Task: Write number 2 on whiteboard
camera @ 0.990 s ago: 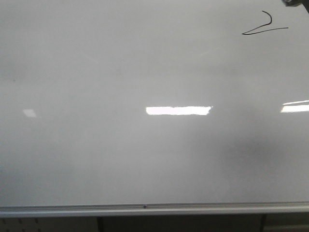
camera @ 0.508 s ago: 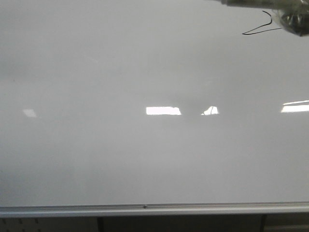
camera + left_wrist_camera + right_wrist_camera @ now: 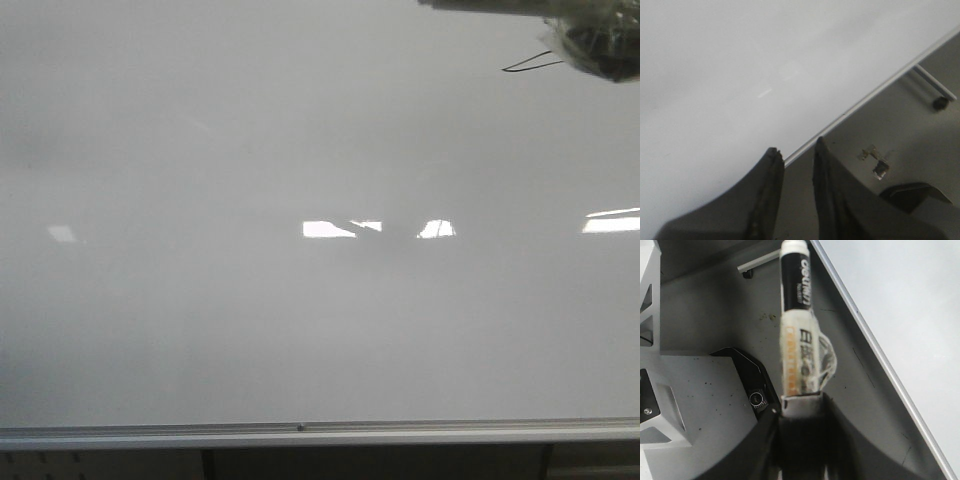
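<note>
The whiteboard (image 3: 300,150) fills the front view, its silver frame along the near edge. At the top right only the base stroke of the number 2 (image 3: 530,65) shows; a blurred part of my right arm (image 3: 600,40) covers its hook. In the right wrist view my right gripper (image 3: 800,402) is shut on a black and white marker (image 3: 796,340) wrapped in tape, held off the whiteboard (image 3: 910,300) beyond its frame edge. My left gripper (image 3: 795,146) is open by a narrow gap with nothing in it, at the edge of the whiteboard (image 3: 740,75).
Bright light reflections (image 3: 330,229) lie across the board's middle. Grey floor shows past the board's edge in both wrist views, with a small metal bracket (image 3: 875,162), a black caster (image 3: 940,103), a white aluminium frame (image 3: 660,390) and a black part (image 3: 752,385).
My right arm has come in from the top right of the front view and now covers the upper hook of the number 2. Its shadow breaks up the middle reflection.
</note>
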{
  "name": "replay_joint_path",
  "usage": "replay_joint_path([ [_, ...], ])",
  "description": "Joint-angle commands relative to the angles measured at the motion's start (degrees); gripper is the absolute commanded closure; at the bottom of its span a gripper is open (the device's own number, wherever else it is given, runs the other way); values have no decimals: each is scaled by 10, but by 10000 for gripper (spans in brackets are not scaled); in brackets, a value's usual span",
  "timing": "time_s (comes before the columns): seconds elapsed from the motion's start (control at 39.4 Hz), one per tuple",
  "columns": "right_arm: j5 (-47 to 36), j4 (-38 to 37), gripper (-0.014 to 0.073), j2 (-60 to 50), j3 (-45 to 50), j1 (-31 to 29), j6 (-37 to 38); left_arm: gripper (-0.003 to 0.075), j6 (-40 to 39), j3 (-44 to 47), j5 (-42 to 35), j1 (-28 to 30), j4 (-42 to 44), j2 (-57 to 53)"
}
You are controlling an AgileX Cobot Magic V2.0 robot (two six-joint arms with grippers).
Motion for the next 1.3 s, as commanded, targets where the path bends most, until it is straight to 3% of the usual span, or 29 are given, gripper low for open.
replay_joint_path([
  [0.0, -21, 20, 558, -6, -20, 1, -11, 437, 109, -25, -4, -28, -108, 8],
  [0.08, -20, 21, 558, -6, -20, 1, -15, 316, 174, -37, -2, -66, -150, 16],
  [0.18, -20, 21, 558, -6, -20, 1, -22, 244, 217, -61, -2, -128, -154, 30],
  [0.48, -20, 25, 558, -6, -20, 1, -25, 246, 224, -153, -2, -293, -69, 145],
  [0.86, -20, 25, 558, -6, -20, 1, -25, 249, 236, -234, 1, -347, -70, 267],
  [0.99, -19, 25, 558, -6, -20, 1, -25, 321, 244, -235, -2, -356, -75, 268],
  [1.27, -18, 25, 558, -6, -20, 1, -25, 608, 246, -235, -6, -358, -76, 268],
])
